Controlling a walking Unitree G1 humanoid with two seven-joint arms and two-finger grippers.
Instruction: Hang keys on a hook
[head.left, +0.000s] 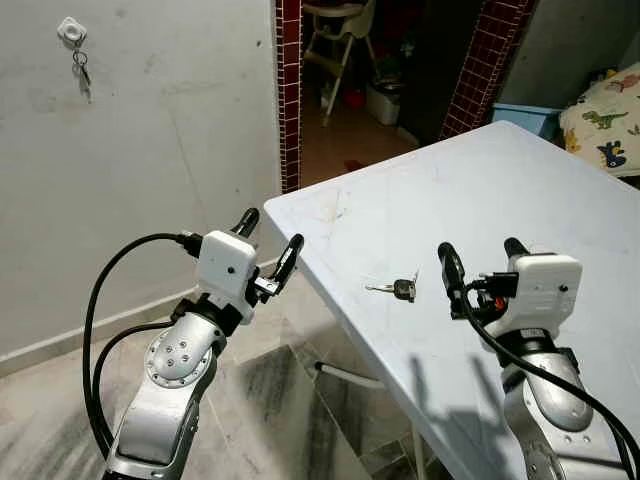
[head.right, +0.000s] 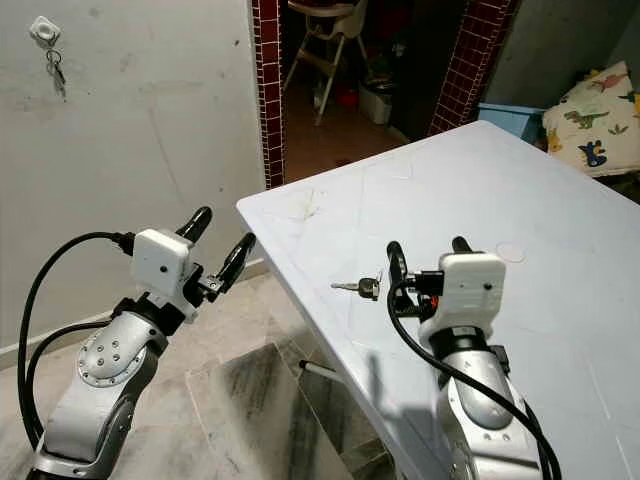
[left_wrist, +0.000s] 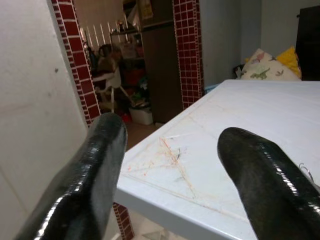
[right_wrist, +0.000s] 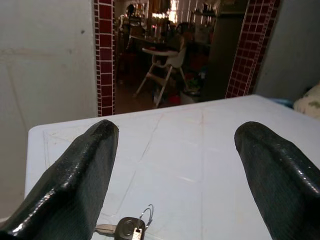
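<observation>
One white table (head.left: 520, 190) stands before the robot, its near corner pointing toward a plastered wall (head.left: 150, 150). One key (head.left: 399, 290) with a dark head and a small ring lies flat on the tabletop near the front edge, well apart from the wall. One white hook (head.left: 71, 30) is fixed high on the wall; a second set of keys (head.left: 81, 68) already hangs from it, too small to count.

The right gripper (head.left: 480, 262) hovers over the table just beside the key, fingers spread wide, holding nothing. The left gripper (head.left: 270, 245) is raised off the table's corner, over the floor, fingers likewise wide apart and empty.

Two red-tiled pillars (head.left: 288, 90) frame a doorway behind the table; one high chair (head.left: 340, 40) stands inside. A dinosaur-print pillow (head.left: 605, 120) is cut off at the edge. The room beyond is dim and cluttered, hard to make out.
</observation>
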